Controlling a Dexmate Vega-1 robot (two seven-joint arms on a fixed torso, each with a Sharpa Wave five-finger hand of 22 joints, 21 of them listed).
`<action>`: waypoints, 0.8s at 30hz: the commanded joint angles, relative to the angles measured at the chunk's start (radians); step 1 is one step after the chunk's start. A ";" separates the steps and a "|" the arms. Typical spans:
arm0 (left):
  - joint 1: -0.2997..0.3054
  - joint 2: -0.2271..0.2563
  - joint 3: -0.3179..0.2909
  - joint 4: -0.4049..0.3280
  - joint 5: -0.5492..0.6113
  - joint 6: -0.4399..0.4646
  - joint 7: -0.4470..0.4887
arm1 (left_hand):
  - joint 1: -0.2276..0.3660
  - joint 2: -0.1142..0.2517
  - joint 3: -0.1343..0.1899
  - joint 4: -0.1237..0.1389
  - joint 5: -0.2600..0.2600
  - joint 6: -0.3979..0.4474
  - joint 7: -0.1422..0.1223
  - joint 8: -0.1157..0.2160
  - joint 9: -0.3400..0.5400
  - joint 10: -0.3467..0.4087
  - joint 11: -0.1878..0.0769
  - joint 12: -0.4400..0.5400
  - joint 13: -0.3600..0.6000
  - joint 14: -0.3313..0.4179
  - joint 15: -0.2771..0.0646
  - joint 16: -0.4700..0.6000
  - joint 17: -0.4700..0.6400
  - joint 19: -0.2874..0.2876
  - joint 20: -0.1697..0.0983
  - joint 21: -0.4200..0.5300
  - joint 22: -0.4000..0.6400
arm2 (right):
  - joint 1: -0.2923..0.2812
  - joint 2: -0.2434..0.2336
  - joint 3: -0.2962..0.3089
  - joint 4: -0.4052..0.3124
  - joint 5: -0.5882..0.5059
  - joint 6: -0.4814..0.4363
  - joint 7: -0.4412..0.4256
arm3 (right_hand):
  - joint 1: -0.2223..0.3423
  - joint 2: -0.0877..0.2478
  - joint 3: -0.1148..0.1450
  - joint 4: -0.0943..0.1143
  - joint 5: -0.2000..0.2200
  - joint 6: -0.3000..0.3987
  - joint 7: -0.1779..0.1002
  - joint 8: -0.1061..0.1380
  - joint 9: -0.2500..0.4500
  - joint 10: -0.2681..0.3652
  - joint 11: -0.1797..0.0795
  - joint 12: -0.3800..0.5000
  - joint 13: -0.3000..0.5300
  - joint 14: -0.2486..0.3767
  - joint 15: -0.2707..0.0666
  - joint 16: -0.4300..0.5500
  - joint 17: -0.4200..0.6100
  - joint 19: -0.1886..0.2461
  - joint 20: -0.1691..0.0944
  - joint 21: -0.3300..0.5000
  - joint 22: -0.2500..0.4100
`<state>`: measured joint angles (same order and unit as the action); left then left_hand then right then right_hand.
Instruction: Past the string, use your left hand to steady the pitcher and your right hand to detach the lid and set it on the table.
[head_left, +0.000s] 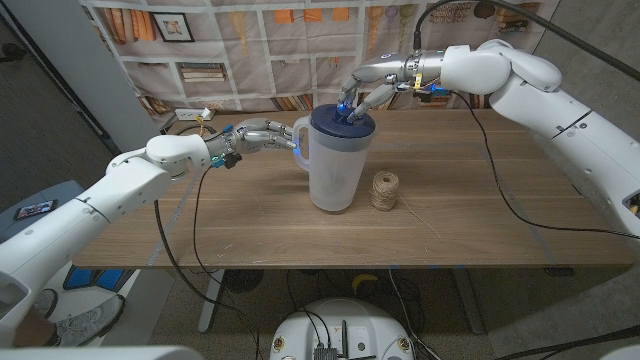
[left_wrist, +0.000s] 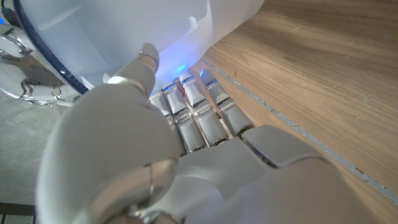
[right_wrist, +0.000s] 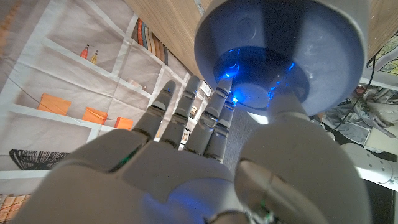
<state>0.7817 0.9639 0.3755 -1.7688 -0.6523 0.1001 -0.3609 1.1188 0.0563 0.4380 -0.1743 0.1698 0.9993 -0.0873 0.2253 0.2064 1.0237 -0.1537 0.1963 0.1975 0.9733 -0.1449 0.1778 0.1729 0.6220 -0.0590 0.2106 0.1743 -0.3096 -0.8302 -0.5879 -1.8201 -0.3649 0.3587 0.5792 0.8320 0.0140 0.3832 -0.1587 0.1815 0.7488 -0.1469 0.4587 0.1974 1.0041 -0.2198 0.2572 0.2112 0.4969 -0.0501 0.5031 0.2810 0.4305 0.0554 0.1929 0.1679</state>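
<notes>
Robot hand on the right pinches the central knob of the stiff, light-looking lid while the left robot hand grips the mid-table pitcher by its slick plastic handle.

I see the pitcher mid-desk, the string just right of it, perhaps touching; the lid sits on top.
</notes>
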 joint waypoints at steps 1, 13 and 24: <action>0.000 0.001 0.001 -0.008 0.001 0.009 0.006 | 0.032 0.063 -0.001 0.004 0.006 0.065 0.023 0.007 0.004 0.044 -0.037 0.006 0.003 0.005 -0.096 0.006 0.003 0.012 -0.144 -0.002 0.005 | 0.000 -0.002 0.003 0.007 0.005 0.007 -0.005 | 0.014 0.022 -0.003 0.001 0.004 0.124 -0.070 0.008 0.006 0.014 -0.001 -0.002 0.003 0.005 -0.135 0.005 0.004 0.008 0.001 -0.001 0.001; 0.003 0.002 -0.001 -0.013 0.001 0.008 0.009 | 0.030 0.064 -0.001 0.005 0.006 0.063 0.022 0.006 0.004 0.044 -0.037 0.005 0.003 0.004 -0.095 0.005 0.002 0.012 -0.144 -0.002 0.005 | 0.001 -0.005 0.005 0.005 0.007 0.009 -0.004 | 0.016 0.025 -0.010 0.001 0.005 0.128 -0.069 0.008 0.006 0.019 -0.001 -0.006 0.003 0.005 -0.135 0.008 0.003 0.008 0.001 -0.001 0.001; 0.002 0.002 0.001 -0.017 0.006 0.007 0.012 | 0.029 0.065 -0.002 0.004 0.006 0.064 0.020 0.007 0.004 0.044 -0.037 0.005 0.003 0.005 -0.096 0.006 0.003 0.012 -0.144 -0.002 0.005 | -0.009 -0.019 0.019 -0.008 0.009 0.004 -0.010 | 0.015 0.026 -0.014 0.002 0.005 0.127 -0.070 0.007 0.006 0.020 -0.001 -0.009 0.004 0.006 -0.134 0.010 0.002 0.009 0.001 -0.002 0.001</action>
<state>0.7828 0.9648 0.3764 -1.7808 -0.6502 0.1076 -0.3521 1.1188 0.0563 0.4337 -0.1783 0.1709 0.9993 -0.0873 0.2273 0.2071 1.0235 -0.1539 0.1975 0.1979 0.9730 -0.1448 0.1779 0.1712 0.6220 -0.0590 0.2106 0.1743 -0.3085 -0.8382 -0.5801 -1.8182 -0.3594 0.3665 0.5751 0.8322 0.0138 0.3737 -0.1574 0.1797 0.7579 -0.1378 0.4594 0.1975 1.0149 -0.2198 0.2534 0.2121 0.4968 -0.0500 0.5070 0.2809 0.4340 0.0590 0.1929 0.1679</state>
